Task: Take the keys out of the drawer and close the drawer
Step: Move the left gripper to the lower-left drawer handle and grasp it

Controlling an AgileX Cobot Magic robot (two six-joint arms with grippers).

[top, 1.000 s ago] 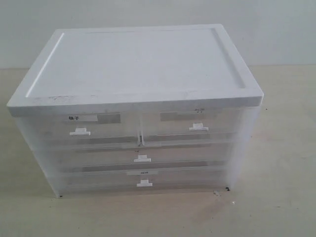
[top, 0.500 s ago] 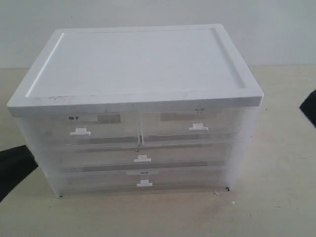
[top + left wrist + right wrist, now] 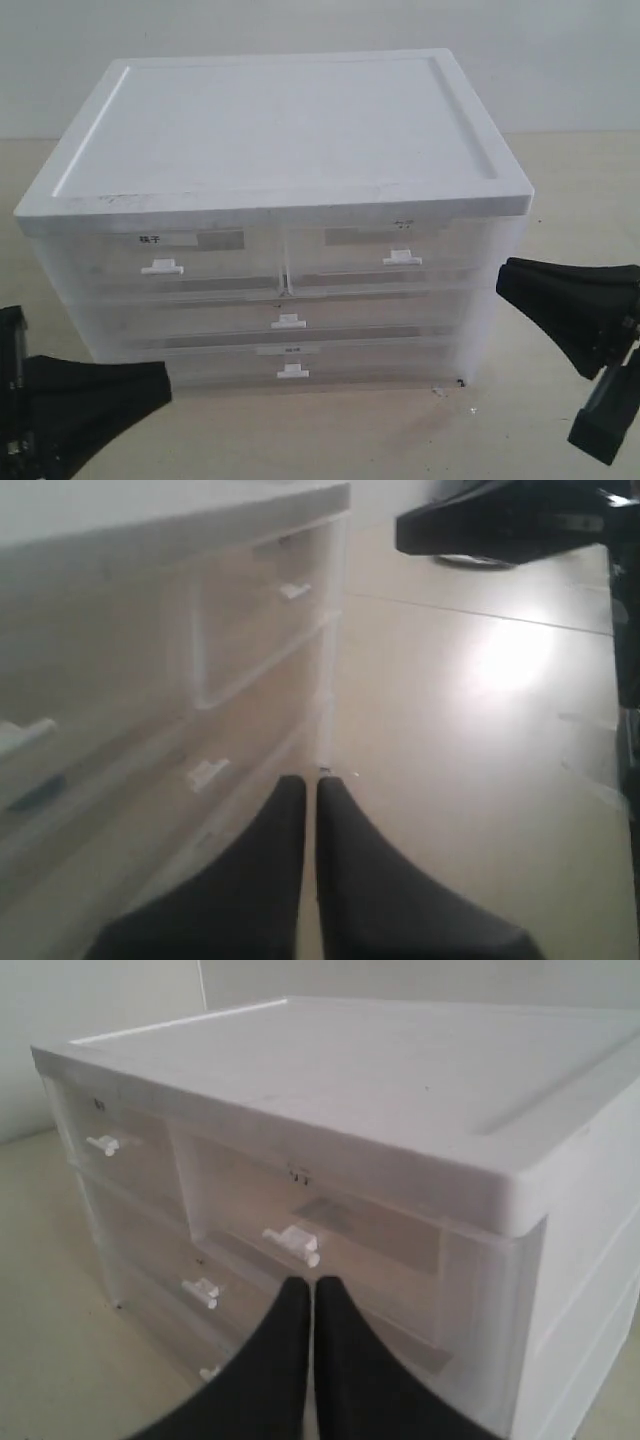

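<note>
A frosted plastic drawer cabinet (image 3: 280,140) with a white lid stands on the pale bench (image 3: 570,190). Its near face carries four drawers: a top left drawer (image 3: 110,262), a top right drawer (image 3: 450,250), a wide middle drawer (image 3: 200,318) and a wide bottom drawer (image 3: 200,362). Each has a small white handle and all four sit flush with the front, pushed in.

The keys cannot be made out in any view. The drawer fronts are cloudy and show only grey bands and labels behind them, so which drawer holds the keys cannot be told, nor how they lie relative to either gripper.

The left gripper (image 3: 165,380) sits low at the near left, its tip just beside the cabinet's near left corner, level with the bottom drawer and pointing right along the front. Its two black fingers (image 3: 260,880) are pressed almost together with only a thin slit between them, clenched on nothing.

The right gripper (image 3: 500,280) is at the right side of the cabinet, its tip close to the right wall at about the height of the middle drawer. Its fingers (image 3: 345,1360) are likewise clenched together and hold nothing. Whether either tip touches the cabinet cannot be told.
</note>
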